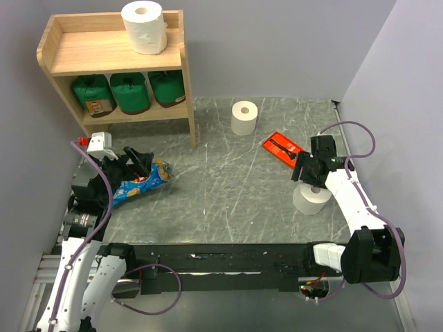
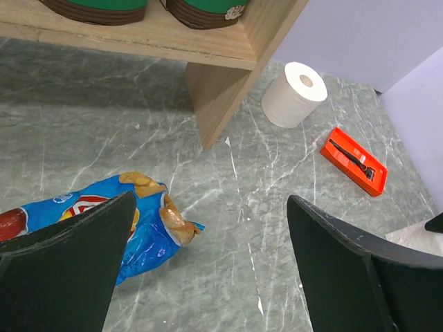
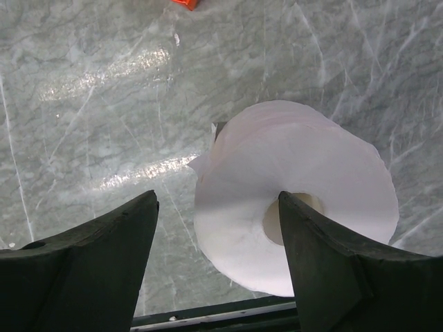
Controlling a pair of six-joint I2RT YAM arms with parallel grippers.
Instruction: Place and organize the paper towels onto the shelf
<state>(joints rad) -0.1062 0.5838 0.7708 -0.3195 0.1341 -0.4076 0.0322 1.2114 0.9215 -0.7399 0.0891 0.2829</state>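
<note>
The wooden shelf stands at the back left. One white paper towel roll stands on its top board, and three green containers sit on the lower tier. A second white roll stands on the table and also shows in the left wrist view. My right gripper is open just above a third white roll. In the right wrist view the gripper has one finger over the hollow centre of that roll and the other outside its wall. My left gripper is open and empty.
A blue snack bag lies under my left gripper and shows in its wrist view. A flat orange-red tray lies right of centre, near my right gripper. The shelf's side panel stands ahead of my left gripper.
</note>
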